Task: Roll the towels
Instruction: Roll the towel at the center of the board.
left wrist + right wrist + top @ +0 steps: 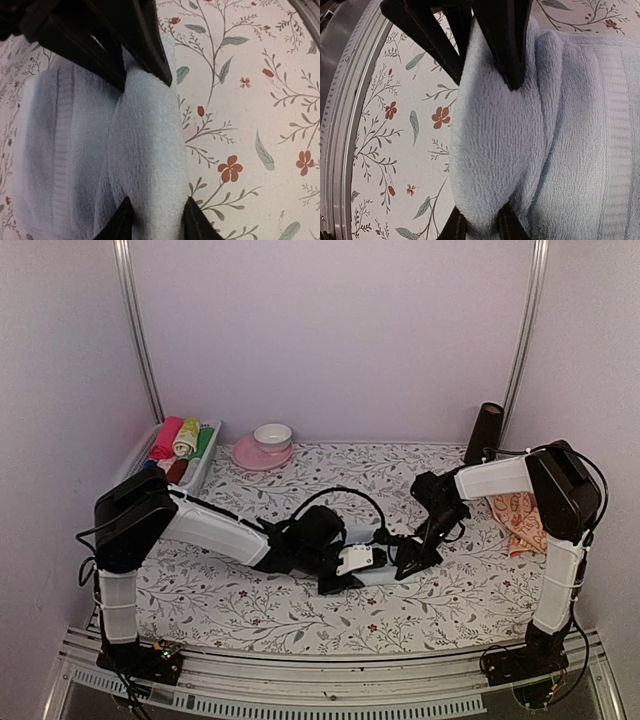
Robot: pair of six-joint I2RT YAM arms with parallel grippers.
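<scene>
The pale blue towel (380, 573) lies mid-table between both grippers, one edge turned up into a thick roll (150, 150). My left gripper (157, 201) has a fingertip pressed against each side of that roll, and the right gripper's dark fingers (150, 60) hold it from the far end. In the right wrist view my right gripper (480, 210) pinches the same roll (495, 140). The rest of the towel lies flat (600, 150). From above, the left gripper (350, 562) and right gripper (410, 562) face each other. The peach-orange printed towel (517, 520) lies crumpled at the right, under the right arm.
A white bin (205, 465) of rolled coloured cloths stands at the back left. Beside it a white bowl (272, 435) sits on a pink plate (245, 455). A dark cylinder (485, 430) stands at the back right. The table's metal front rail (340, 125) runs along its front edge.
</scene>
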